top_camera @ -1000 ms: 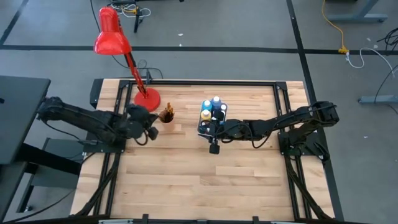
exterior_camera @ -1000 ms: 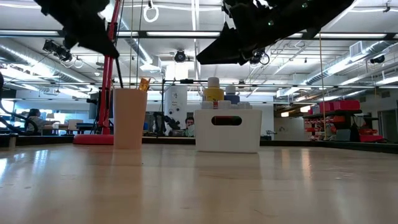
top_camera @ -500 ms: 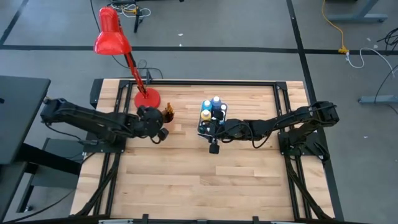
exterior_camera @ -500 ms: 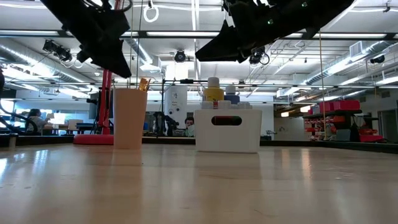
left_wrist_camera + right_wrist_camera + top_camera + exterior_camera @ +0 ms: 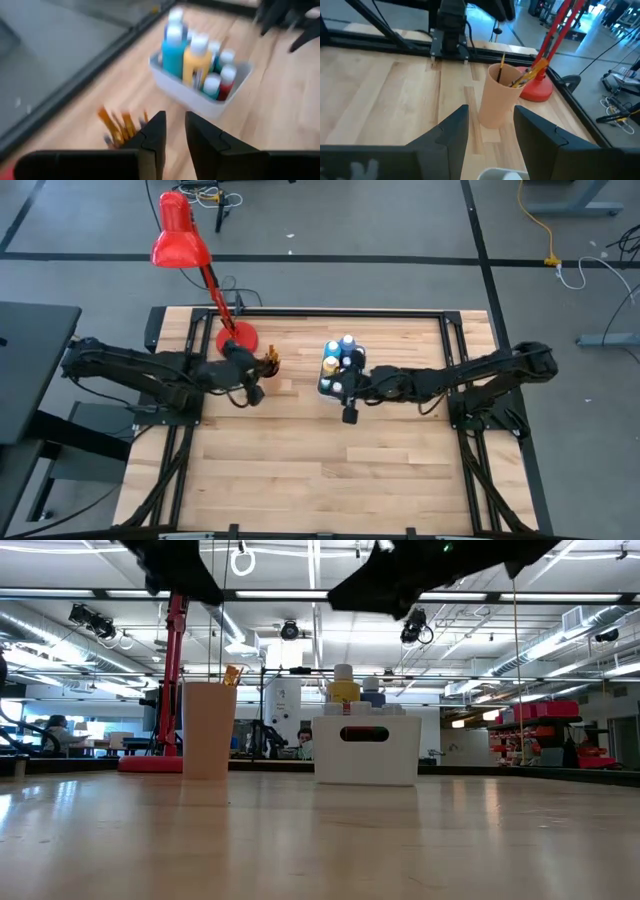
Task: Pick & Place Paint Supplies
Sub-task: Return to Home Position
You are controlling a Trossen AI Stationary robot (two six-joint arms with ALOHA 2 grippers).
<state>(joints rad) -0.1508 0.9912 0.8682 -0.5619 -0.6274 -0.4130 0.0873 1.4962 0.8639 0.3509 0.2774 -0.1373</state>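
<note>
A: Counter finish?
B: The counter (image 5: 320, 470) is pale jointed wood boards, smooth, with a soft sheen seen at table height.
A: Containers?
B: The bin (image 5: 365, 762) is white plastic, matt. The cup (image 5: 499, 100) is orange, smooth and matt. The paint bottles (image 5: 173, 56) are glossy plastic with white caps.
A: Lamp?
B: The lamp (image 5: 180, 242) has a glossy red finish.

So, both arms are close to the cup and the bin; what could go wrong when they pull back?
The left gripper hangs close by the orange cup, whose brushes stick out above its rim; a low sweep could catch them and tip it. The right gripper hangs over the white bin of paint bottles; if it dips while swinging away, it might knock the taller bottles.
</note>
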